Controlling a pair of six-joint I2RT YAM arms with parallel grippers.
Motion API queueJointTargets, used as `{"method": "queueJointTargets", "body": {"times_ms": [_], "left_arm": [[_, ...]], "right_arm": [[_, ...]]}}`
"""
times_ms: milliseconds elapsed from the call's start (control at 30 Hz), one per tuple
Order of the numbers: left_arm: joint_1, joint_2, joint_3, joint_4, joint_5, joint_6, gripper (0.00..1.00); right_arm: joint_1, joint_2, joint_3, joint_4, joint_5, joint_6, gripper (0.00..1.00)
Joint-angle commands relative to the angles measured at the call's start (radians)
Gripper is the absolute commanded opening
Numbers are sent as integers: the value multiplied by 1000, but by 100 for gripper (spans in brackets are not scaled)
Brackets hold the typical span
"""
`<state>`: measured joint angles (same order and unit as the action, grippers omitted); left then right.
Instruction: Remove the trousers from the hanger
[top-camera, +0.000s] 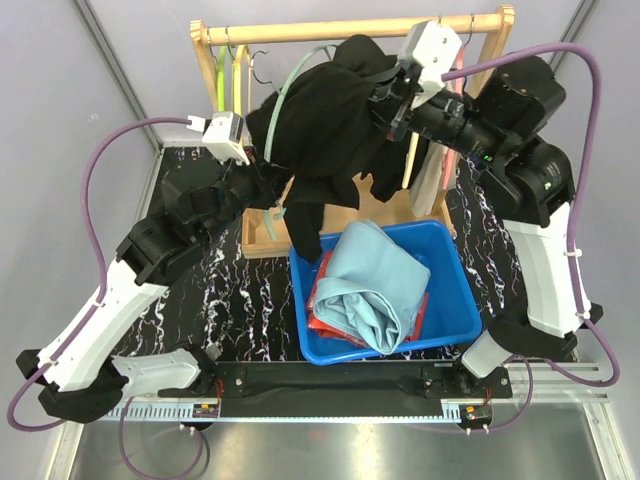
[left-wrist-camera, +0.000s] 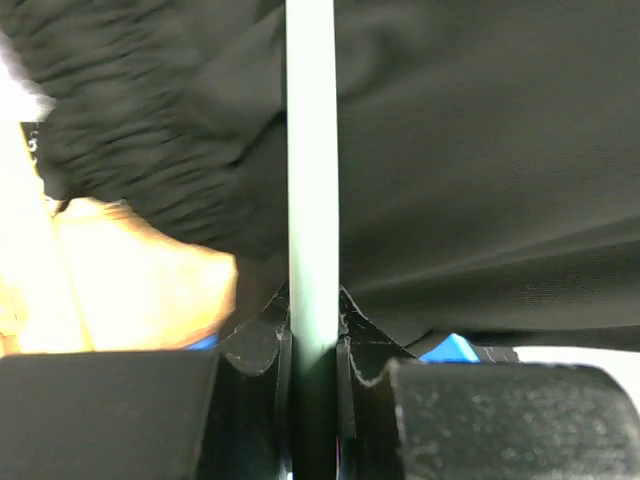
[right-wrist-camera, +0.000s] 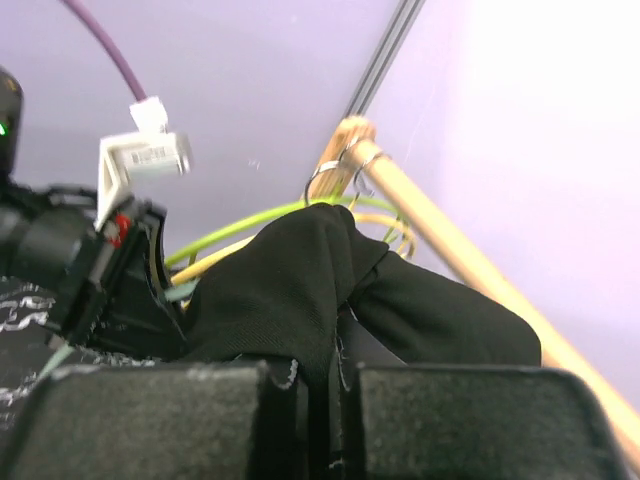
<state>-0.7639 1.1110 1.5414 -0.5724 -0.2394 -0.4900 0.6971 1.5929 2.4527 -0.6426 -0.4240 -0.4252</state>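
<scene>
Hanging at 12 o'clock of the table (top-camera: 200, 290), the black trousers (top-camera: 320, 130) were bunched over a pale green hanger (top-camera: 283, 100) just in front of the wooden rack (top-camera: 330, 30). One dark leg trailed toward 6 o'clock and reached the far left corner of the blue bin (top-camera: 462, 290).

Left gripper (top-camera: 268, 185) sat at 8 o'clock of the bundle. In the left wrist view its fingers (left-wrist-camera: 360, 350) were pressed together on the hanger bar (left-wrist-camera: 312, 200), with black cloth (left-wrist-camera: 480, 150) filling the frame behind the bar.

Right gripper (top-camera: 388, 98) sat at 2 o'clock of the bundle, near the rack's top rail. In the right wrist view the right gripper (right-wrist-camera: 332, 370) was pinched onto a fold of the black cloth (right-wrist-camera: 300, 280), which rose in a hump straight from the fingertips.

Blue bin lay at 5 o'clock of the bundle. Light blue trousers (top-camera: 375, 285) were folded loosely inside, on top of red trousers (top-camera: 325, 310), of which only the edges showed.

Beige trousers (top-camera: 432, 175) hung at the rack's 3 o'clock end, partly hidden behind the right arm. Green and yellow hangers (top-camera: 228, 75) hung at the rack's 9 o'clock end.
</scene>
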Motion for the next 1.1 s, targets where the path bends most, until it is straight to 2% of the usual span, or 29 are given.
{"method": "queueJointTargets", "body": {"times_ms": [0,300,467,567,767,833,867,967,1067], "left_arm": [[24,15,-27,-27,-100,19,0],[61,29,-76,-41,-121,24,0],[74,59,-47,-44,-121,54,0],[75,78,-3,-50,-117,73,0],[75,89,104,-66,-98,110,0],[77,82,158,-64,-69,122,0],[77,82,158,-63,-58,125,0],[77,75,200,-63,-20,137,0],[75,61,218,-54,23,143,0]], "right_arm": [[-4,16,197,70,-12,31,0],[-5,49,442,34,30,-17,0],[-4,26,482,-2,53,-37,0],[-5,-11,463,-78,1,-15,0],[-11,-180,205,-279,-179,-87,0],[-28,-258,-5,-316,-249,-113,0],[-33,-284,-6,-322,-265,-121,0],[-48,-373,-246,-353,-285,-167,0],[-54,-451,-377,-388,-266,-225,0]]}}
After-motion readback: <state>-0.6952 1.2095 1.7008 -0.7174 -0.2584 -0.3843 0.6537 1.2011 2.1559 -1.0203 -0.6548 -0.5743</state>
